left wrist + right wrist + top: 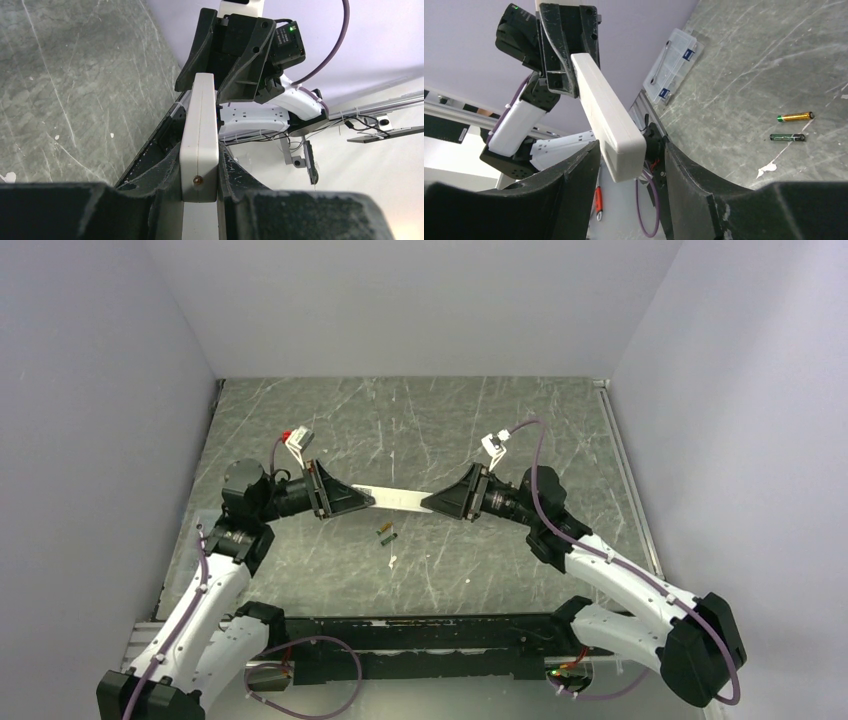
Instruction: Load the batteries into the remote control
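The remote control (398, 498) was seen held up in the air over the middle of the surface (450, 430), stretched as a bridge between the two arms, well clear of the marbled top. The left tool (368, 499) was clamped tight on one end of it; in the left wrist view both fingers (165, 175) were pressed against the long sides of the white bar, whose narrow edge was turned to the camera. The right tool (428, 504) was placed around the opposite end, jaws partly spread: in the right wrist view a gap was seen between the bar and the right-hand finger (694, 175), so no firm grip was shown there. Whether the other finger touched the bar could not be told. The batteries (386, 533) were left lying flat on the surface just below the remote, toward the arm bases, side by side and nearly parallel, close but not touching. The orange-gold battery (795, 117) was seen just beyond the greenish battery (787, 137). A small white scrap (769, 169) was noted near them. A clear plastic box (672, 65) was spotted at the surface's edge by the wall.
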Controlling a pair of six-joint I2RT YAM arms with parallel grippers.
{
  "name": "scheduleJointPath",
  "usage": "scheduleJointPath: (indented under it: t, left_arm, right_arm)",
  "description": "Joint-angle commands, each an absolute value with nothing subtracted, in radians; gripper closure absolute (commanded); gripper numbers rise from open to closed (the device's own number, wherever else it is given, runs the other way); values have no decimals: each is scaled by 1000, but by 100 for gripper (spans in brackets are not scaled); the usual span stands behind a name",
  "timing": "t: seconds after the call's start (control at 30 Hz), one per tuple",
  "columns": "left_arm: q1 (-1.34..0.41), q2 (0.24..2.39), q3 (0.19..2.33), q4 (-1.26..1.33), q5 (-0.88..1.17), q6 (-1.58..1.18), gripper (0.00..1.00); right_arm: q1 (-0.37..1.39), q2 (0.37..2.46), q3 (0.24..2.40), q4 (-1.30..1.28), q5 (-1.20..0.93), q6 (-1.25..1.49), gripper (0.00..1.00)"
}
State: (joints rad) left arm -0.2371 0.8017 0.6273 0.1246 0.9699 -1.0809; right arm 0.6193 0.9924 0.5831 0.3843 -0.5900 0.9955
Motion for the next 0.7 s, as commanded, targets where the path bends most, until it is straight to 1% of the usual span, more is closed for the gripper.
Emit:
scheduleJointPath:
  t: [0.0,0.3,0.53,0.67]
  left_arm:
    - [-242,778,636,123,970,-1045,100]
    - [-242,769,655,48,946,-990,100]
    - [-242,767,678,11,930,-963,100]
    - [-242,769,691,2,922,-953,100]
  right_arm:
    - [634,995,639,463,-557,1012,47]
    - [654,1003,655,459,-539,1019,54]
    - [668,996,648,438,-524,1015,54]
    - [676,984,637,428,-511,1012,53]
